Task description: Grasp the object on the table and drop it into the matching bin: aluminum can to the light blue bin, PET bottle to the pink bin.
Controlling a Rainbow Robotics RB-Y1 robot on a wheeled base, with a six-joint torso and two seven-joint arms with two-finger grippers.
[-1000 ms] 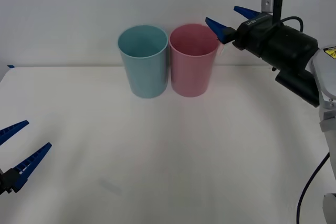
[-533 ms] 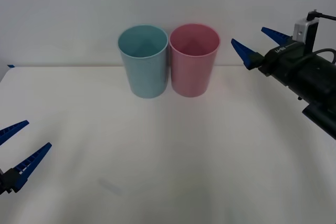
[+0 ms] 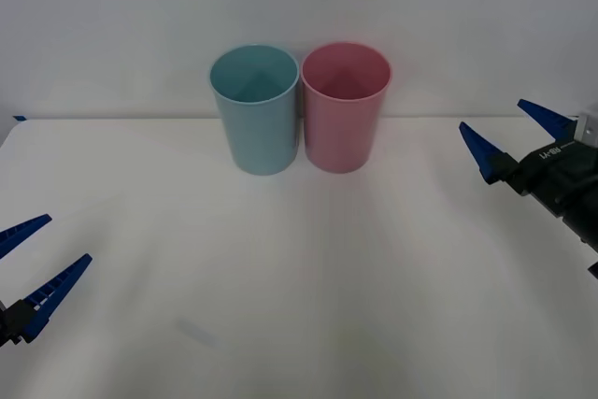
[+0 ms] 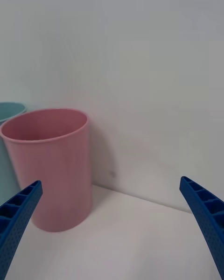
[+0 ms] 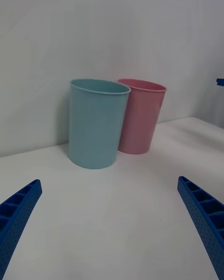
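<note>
The pink bin [image 3: 344, 119] and the light blue bin [image 3: 257, 123] stand upright side by side at the back of the white table [image 3: 308, 268]. The PET bottle is out of view. My right gripper [image 3: 493, 117] hovers open and empty to the right of the pink bin [image 4: 56, 177], well apart from it and pointing toward it. My left gripper [image 3: 67, 238] is parked open and empty at the table's near left. From the left wrist, the light blue bin [image 5: 95, 126] stands in front of the pink bin [image 5: 140, 121].
A plain white wall rises right behind the bins. The tabletop spreads wide and bare in front of both bins and between the two arms. A small blue mark [image 3: 19, 118] sits at the table's far left edge.
My right gripper has drawn back from above the pink bin's rim, moving right and down, and has stayed open. The left arm has not moved.
</note>
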